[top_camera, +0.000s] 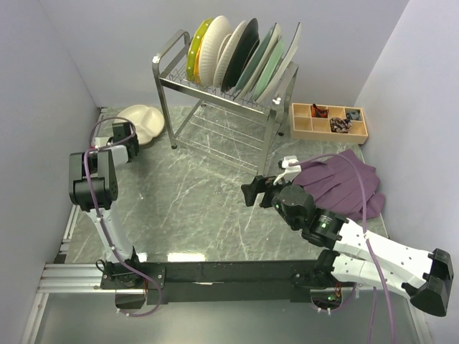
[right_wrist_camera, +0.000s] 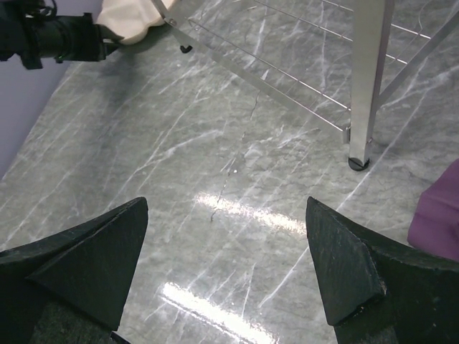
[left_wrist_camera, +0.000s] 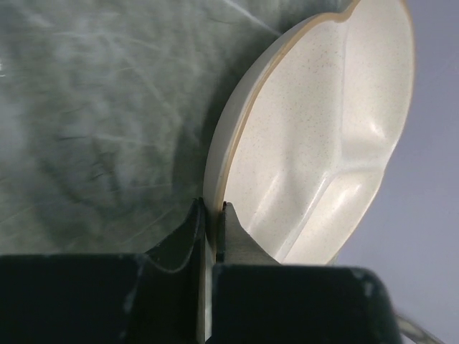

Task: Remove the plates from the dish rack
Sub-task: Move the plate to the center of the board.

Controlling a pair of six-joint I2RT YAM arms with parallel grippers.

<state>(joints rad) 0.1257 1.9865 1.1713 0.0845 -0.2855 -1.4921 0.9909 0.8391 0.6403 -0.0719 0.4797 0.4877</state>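
Dish rack (top_camera: pixel 159 79) stands at the far centre of the tabletop (top_camera: pixel 193 208). Plates (top_camera: pixel 237 61) stand on edge in a row on its upper tier, side by side, leaning towards the right. Single plate (top_camera: pixel 147 120) is at the far left, just beside the rack's left foot. Its near rim sits between the closed jaws of the left gripper (left_wrist_camera: pixel 211 218). Compartment tray (top_camera: pixel 297 125) lies right of the rack, near the far right corner. Cloth (top_camera: pixel 344 179) lies in front of the tray. Right gripper (top_camera: pixel 249 192) is over bare tabletop in front of the rack's right leg, jaws apart, with the cloth to its right.
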